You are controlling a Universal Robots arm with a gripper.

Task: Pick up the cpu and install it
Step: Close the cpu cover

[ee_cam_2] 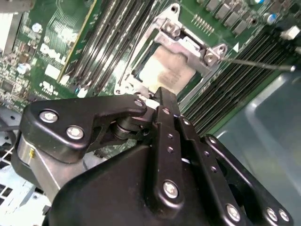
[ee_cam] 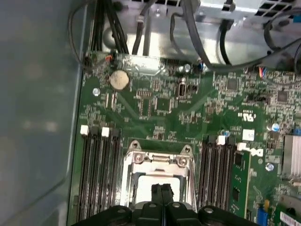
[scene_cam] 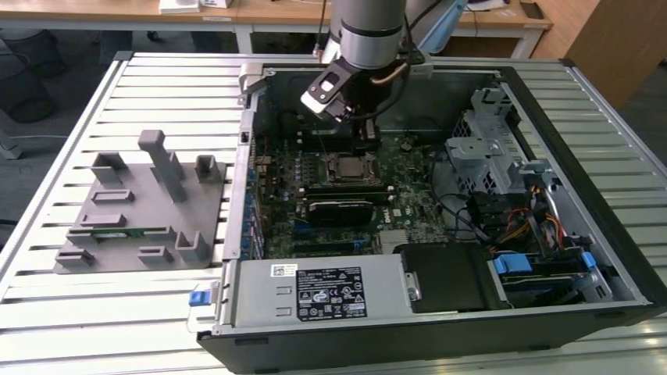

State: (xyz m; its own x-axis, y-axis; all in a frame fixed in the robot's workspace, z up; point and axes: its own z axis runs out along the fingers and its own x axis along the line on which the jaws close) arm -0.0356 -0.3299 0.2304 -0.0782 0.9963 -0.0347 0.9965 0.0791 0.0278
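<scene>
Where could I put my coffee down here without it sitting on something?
The ribbed metal table lies bare in front of the grey plastic parts holder, and again along the strip at the exterior view's right. Inside the open black computer case it's crowded: green circuit board, cables, and the black claw.

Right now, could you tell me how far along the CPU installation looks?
The cpu already lies in the socket frame on the motherboard. The gripper hangs just above it with fingers together, holding nothing. The frame's load plate looks lowered but a lever is still up, so the chip appears seated but not clamped.
</scene>
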